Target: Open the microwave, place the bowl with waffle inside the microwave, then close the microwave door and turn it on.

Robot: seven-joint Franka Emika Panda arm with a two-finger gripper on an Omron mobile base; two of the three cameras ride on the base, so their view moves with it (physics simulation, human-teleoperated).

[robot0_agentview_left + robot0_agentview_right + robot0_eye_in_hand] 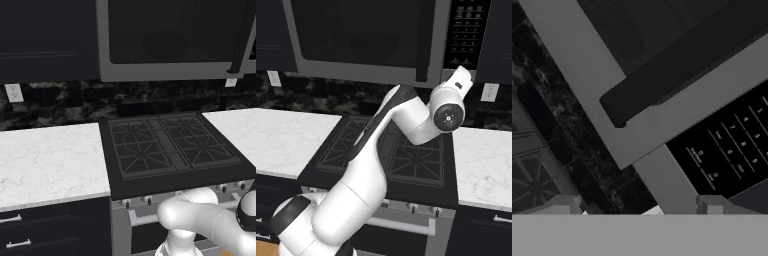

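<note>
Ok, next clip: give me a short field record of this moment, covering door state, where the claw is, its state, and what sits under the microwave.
microwave: mounted above the stove, between dark cabinets
microwave door: shut
handle: black bar, untouched
keypad: right of the door
claw: open, holding nothing, facing the handle's lower end and the door's lower corner
counter: white marble on both sides of the stove
task stage: door not yet opened

Microwave door (361, 35) shut; open air above the stove (167, 145)
</note>
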